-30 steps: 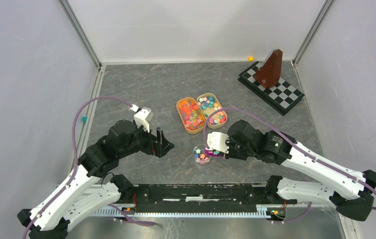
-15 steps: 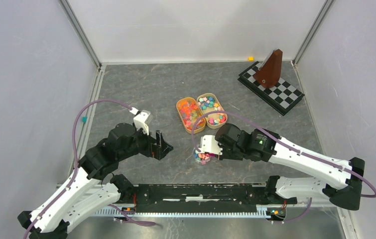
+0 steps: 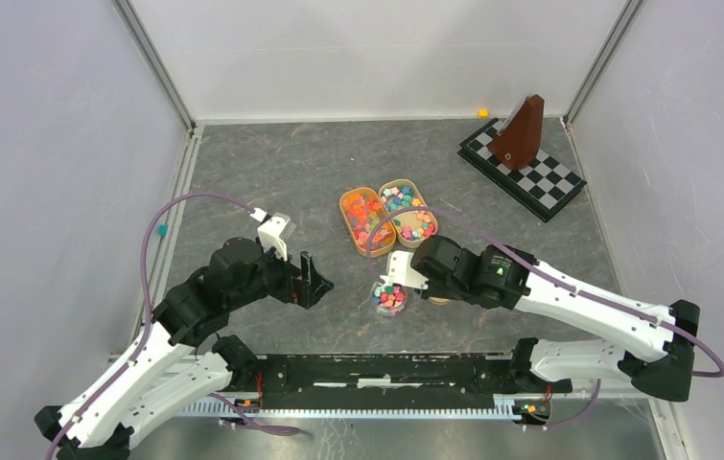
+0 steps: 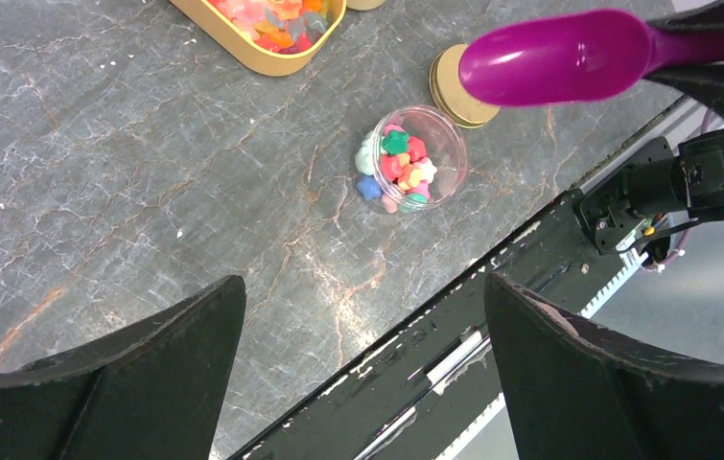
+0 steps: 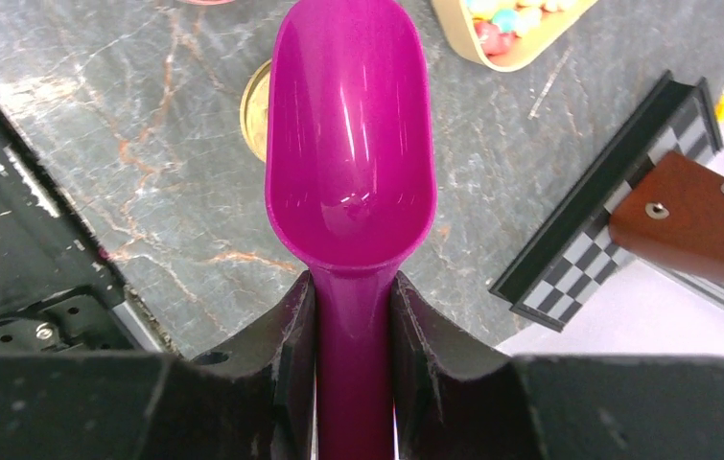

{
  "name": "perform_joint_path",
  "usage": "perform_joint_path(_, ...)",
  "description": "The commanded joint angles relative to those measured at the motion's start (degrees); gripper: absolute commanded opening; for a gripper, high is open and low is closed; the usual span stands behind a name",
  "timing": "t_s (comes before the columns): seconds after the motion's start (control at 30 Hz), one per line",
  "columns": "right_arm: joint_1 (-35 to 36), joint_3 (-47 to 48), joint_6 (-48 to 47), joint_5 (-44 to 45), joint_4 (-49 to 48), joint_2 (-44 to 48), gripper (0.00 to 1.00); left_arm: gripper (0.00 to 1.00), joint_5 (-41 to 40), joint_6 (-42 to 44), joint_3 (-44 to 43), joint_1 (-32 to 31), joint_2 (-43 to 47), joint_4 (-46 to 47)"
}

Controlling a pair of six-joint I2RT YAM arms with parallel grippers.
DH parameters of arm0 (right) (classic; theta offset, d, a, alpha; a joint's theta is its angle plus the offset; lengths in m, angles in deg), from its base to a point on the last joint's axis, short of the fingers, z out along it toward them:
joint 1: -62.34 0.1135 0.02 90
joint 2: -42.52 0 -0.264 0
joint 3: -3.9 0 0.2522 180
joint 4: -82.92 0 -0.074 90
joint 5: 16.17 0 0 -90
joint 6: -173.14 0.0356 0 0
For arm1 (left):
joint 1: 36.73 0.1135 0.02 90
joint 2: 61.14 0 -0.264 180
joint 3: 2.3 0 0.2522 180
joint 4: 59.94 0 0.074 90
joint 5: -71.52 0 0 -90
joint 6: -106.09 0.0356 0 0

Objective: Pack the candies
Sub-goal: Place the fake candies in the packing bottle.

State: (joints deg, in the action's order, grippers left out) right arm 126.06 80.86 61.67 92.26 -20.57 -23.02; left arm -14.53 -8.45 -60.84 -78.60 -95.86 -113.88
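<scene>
On tabletop (image 4: 147, 172), clear jar (image 4: 444, 144) w/ candies (image 4: 398, 168) is sitting just beside gold lid (image 4: 449, 91); purple scoop (image 4: 554, 57) is partly covering lid.

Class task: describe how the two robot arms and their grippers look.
Left arm and right arm: white shells, black joints. A thin purple cable loops along each. White camera blocks sit at the wrists. Left gripper and right gripper have two black, wedge-shaped fingers.
</scene>
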Motion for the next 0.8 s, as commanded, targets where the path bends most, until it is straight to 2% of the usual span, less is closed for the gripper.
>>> perform_joint_path(0.0, 0.0, 2.5, 2.6, 8.7, -2.4, 1.2, 0.0, 1.0, 0.3, 1.2, 0.3, 0.0, 0.3, 2.5)
perform_joint_path(0.3, -4.0, 4.5, 3.3, 17.6, -7.2, -3.0, 0.0, 1.0, 0.8, 1.2, 0.4, 0.0, -0.1, 2.6)
perform_joint_path(0.77, -8.2, 9.5, 2.7, 25.9, -9.9, -18.2, 0.0, 1.0, 0.6, 1.3, 0.5, 0.0, -0.6, 2.6)
